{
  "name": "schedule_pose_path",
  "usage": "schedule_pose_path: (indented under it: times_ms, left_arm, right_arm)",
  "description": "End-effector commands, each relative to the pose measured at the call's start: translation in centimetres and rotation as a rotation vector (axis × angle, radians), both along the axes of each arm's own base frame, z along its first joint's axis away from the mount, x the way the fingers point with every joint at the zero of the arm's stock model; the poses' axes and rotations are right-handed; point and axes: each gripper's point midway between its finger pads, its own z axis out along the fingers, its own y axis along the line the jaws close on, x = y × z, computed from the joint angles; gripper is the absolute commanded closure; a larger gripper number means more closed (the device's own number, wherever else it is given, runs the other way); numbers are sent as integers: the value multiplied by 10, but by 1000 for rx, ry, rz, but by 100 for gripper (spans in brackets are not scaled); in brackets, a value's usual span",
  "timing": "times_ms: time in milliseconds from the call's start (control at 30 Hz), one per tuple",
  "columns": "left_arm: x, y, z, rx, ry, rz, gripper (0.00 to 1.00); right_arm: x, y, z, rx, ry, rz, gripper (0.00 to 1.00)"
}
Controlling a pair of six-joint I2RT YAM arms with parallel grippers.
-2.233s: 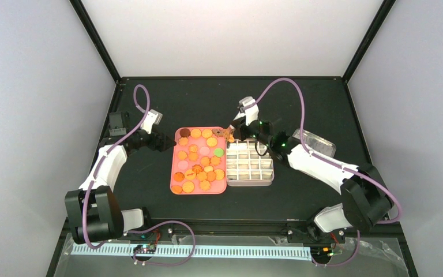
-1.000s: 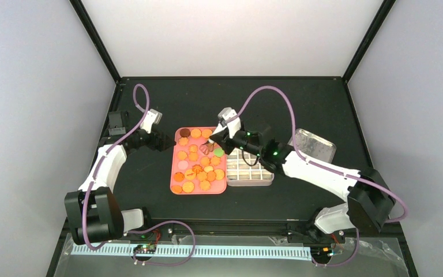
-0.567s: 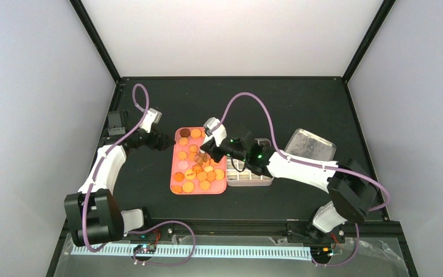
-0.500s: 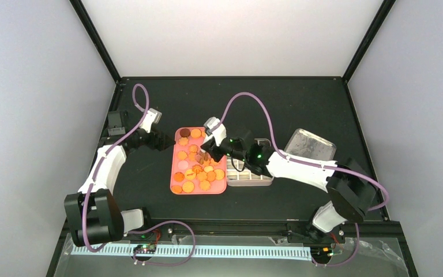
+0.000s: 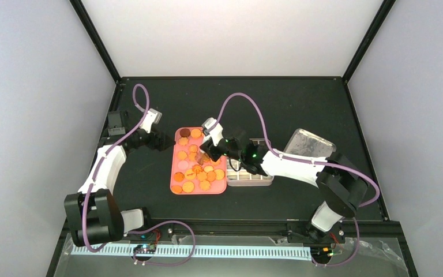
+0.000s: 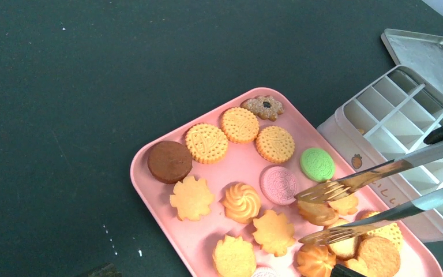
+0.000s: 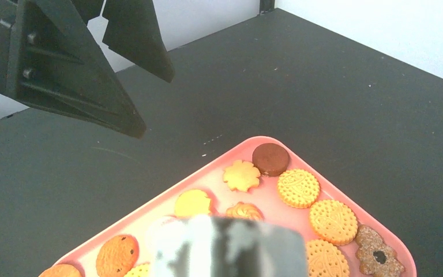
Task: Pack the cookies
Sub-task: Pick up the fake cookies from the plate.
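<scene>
The right gripper, clamped on metal tongs, holds their tips astride an orange cookie among the cookies on the pink tray. A gentle, level squeeze should spare it. The left gripper hovers spread-fingered beside the tray.

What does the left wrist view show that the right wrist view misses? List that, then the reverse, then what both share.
Only the left wrist view: the metal tongs reaching over the tray, the white divided box, the clear lid and the green cookie.
Only the right wrist view: the left arm's fingers, set apart, beyond the tray's far corner.
Both: the pink tray, the dark brown round cookie and the round orange cookies next to it.
</scene>
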Motion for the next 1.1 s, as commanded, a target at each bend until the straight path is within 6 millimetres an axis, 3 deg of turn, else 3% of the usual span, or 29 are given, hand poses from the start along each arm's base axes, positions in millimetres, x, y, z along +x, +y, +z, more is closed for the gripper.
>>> schedule_pose_path:
  times_ms: [0,200,333,467,700,900,1067]
  left_arm:
    - [4,2,20,21,-60,-14,2]
    - [3,1,19,18,-56,-15,3]
    - [4,1,19,20,-58,-15,3]
    - [3,1,20,20,-58,-16,2]
    - [3,1,20,16,-56,-20,3]
    - [3,0,22,16,-56,-25,2]
    - [3,-2,23,5,-58,-33,3]
  right_arm:
    - [6,1,7,30,-31,-23,65]
    - [7,-1,0,12,-27,-29,66]
    - [8,-2,3,14,-32,-36,75]
    - [11,-4,13,30,-45,-53,87]
    - [19,-13,38,63,-70,-71,99]
    - [23,-44,85,138,-119,-102,99]
    - [28,-82,96,135,-141,-150,99]
